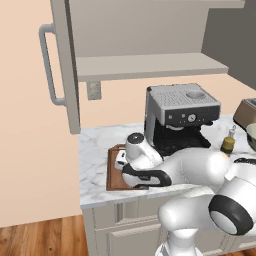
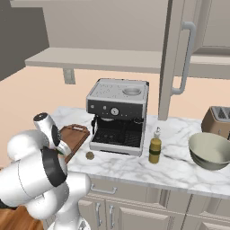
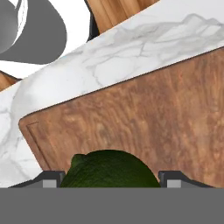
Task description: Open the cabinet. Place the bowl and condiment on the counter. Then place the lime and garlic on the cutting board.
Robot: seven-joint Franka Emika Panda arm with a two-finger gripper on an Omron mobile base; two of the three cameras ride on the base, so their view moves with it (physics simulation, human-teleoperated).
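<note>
In the hand view the dark-green lime (image 3: 109,168) sits between the two fingertips of my gripper (image 3: 112,180), which is shut on it just over the brown cutting board (image 3: 144,118). From the left base view, the hand hangs low over the cutting board (image 1: 114,176) at the counter's (image 1: 95,150) left end. The tan garlic (image 2: 90,155) lies on the marble in front of the coffee machine. Right of the machine the condiment (image 2: 155,148) stands upright, and the bowl (image 2: 210,150) rests further right. The cabinet door (image 1: 65,65) stands open.
A silver coffee machine (image 2: 117,114) stands at the back, just right of the board. A brown toaster (image 2: 218,121) sits behind the bowl. The open cabinet door (image 2: 173,58) juts out above the counter. Drawer fronts (image 2: 112,206) run below the counter edge.
</note>
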